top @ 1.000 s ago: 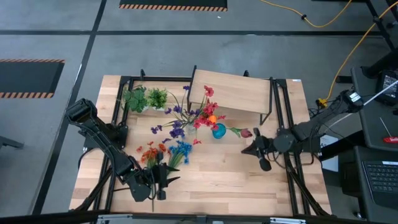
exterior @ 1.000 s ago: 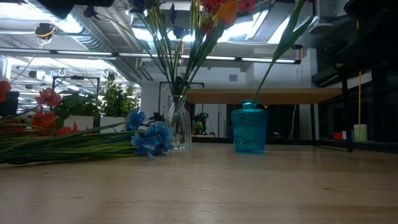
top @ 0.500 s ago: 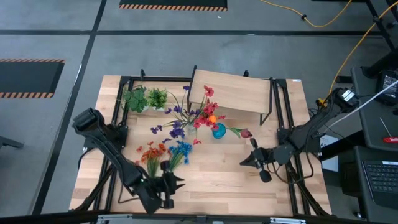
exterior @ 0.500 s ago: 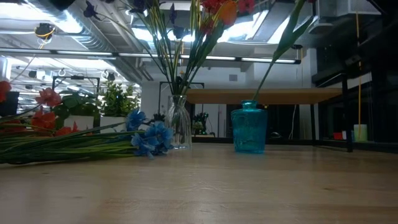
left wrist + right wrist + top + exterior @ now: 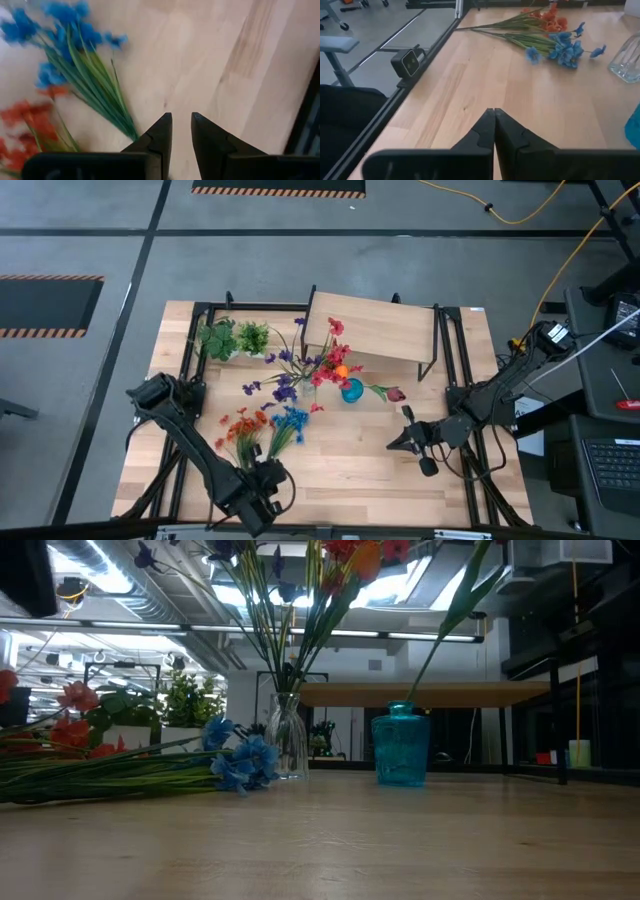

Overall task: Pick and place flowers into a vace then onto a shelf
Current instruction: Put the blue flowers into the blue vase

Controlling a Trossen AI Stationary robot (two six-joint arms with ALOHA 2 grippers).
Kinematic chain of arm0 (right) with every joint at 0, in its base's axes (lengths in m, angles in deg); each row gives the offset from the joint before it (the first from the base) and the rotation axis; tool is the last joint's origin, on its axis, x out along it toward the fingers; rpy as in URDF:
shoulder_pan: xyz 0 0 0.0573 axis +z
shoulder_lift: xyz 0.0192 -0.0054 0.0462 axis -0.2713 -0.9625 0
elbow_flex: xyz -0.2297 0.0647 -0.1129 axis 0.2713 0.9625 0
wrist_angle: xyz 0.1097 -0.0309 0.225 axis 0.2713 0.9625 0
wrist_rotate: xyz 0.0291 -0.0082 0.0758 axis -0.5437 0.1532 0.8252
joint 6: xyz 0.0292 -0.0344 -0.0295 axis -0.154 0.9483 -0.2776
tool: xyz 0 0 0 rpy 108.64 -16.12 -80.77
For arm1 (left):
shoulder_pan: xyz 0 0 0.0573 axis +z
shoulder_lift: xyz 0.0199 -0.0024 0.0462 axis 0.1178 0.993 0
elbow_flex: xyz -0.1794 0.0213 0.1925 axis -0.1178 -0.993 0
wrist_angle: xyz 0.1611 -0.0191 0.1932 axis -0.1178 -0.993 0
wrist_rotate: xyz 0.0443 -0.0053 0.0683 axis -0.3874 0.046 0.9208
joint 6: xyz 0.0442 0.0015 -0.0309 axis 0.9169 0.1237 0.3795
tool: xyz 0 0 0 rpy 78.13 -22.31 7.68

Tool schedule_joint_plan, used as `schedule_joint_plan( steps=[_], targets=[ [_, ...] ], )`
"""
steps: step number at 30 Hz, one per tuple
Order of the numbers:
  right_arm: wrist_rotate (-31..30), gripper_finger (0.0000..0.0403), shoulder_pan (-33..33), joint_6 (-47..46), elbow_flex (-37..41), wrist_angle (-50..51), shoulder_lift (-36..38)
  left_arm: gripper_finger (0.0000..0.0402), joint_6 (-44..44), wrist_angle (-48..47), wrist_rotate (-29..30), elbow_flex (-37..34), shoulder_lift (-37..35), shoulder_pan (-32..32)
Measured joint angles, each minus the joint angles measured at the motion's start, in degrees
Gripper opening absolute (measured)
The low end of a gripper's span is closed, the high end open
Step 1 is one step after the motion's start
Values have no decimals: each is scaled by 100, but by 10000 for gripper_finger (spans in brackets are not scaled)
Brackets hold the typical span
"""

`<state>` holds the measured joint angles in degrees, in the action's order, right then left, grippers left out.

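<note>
Two sprays lie loose on the tabletop [image 5: 350, 470] from above: orange [image 5: 240, 427] and blue [image 5: 289, 421], near the left gripper [image 5: 268, 490]; the shelf [image 5: 375, 332] stands behind both vases. Level view: we see their stems lying flat, so we should come in low. Left wrist: jaws narrow, empty, beside the blue spray's stem ends [image 5: 131, 134]; we should straddle one stem. Right wrist: right gripper [image 5: 494, 116] shut, empty, waiting.

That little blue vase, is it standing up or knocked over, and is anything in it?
Upright. In the low view the blue vase stands on its base on the table, mouth up, with one green stem rising from it.
</note>
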<state>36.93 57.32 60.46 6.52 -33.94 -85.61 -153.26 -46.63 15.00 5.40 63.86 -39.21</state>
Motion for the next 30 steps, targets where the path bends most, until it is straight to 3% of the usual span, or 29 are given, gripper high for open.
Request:
schedule_joint_plan(
  steps=[4,9,17,23,30],
  targets=[
    [0,5,-2,178,0,-2,0,70,-70,-65,-40,2,0,0],
    [6,9,-2,199,0,-14,0,86,124,-66,513,2,0,0],
    [24,11,-2,115,0,-8,0,136,124,-3,547,-143,-6,-50],
    [28,8,-2,115,0,-2,2,174,-588,-20,-22,-705,-6,-98],
    [28,13,-2,112,0,-3,2,179,-1640,-5,-105,-1018,-6,24]
  ],
)
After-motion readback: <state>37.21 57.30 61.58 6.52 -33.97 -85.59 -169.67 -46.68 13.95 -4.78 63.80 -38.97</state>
